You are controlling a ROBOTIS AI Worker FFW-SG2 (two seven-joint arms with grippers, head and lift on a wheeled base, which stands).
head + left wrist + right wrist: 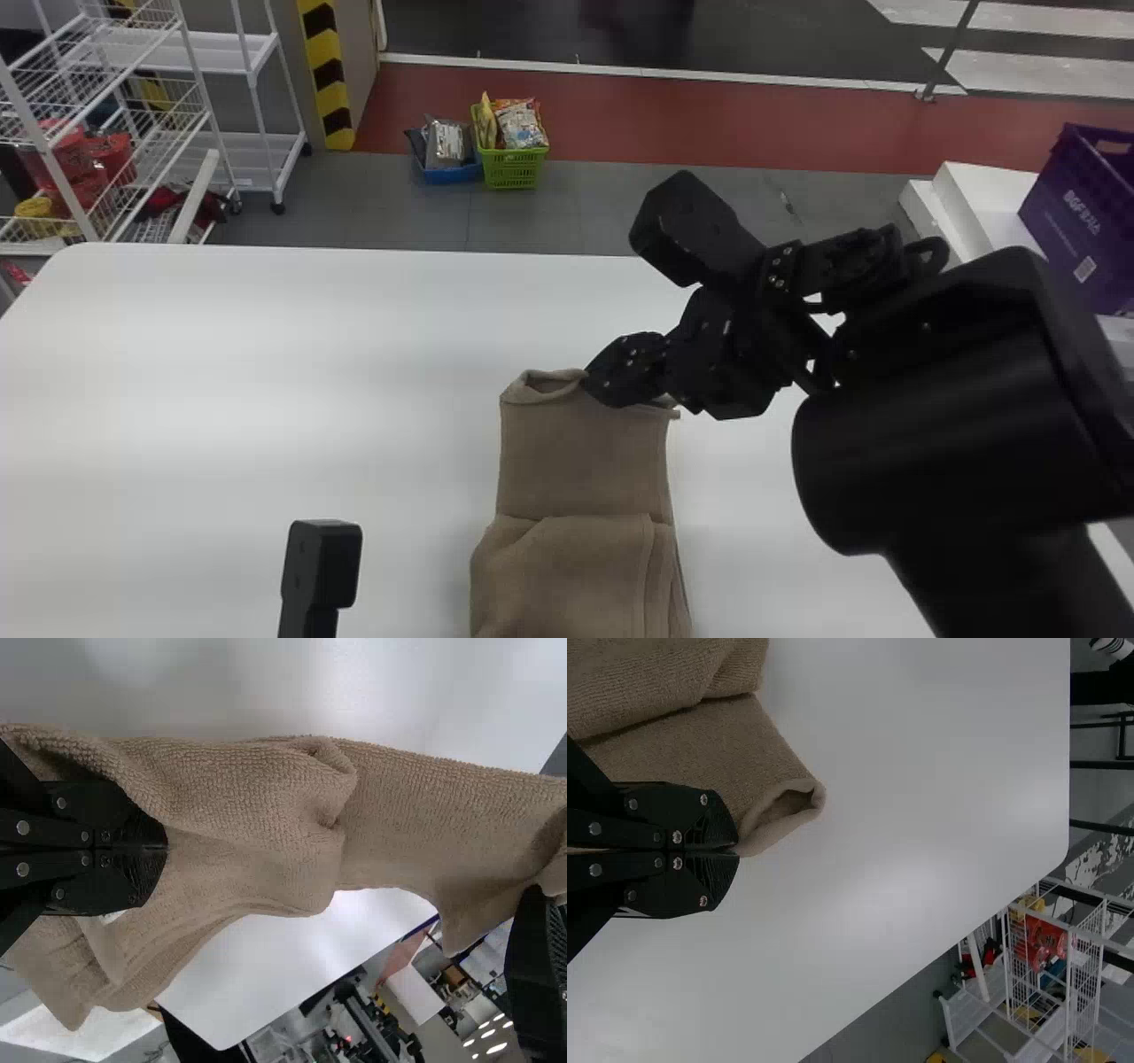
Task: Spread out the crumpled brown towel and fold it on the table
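The brown towel (580, 461) is held up above the white table from the lower centre toward the middle, its near part layered and rumpled. At its far edge, right of a curled corner, my right gripper (592, 379) is shut on the cloth. In the right wrist view, the right gripper (737, 850) pinches the rim of the towel (713, 757). A black block of my left gripper's wrist (321, 567) stands left of the towel. In the left wrist view, my left gripper (164, 850) is shut on the bunched near part of the towel (257, 815).
White wire shelves (204, 89) stand beyond the table (221, 372) at the far left. Green (514, 167) and blue (452, 174) baskets with packets are on the floor behind. A purple crate (1085, 213) stands at the far right, beside white boxes (983, 208).
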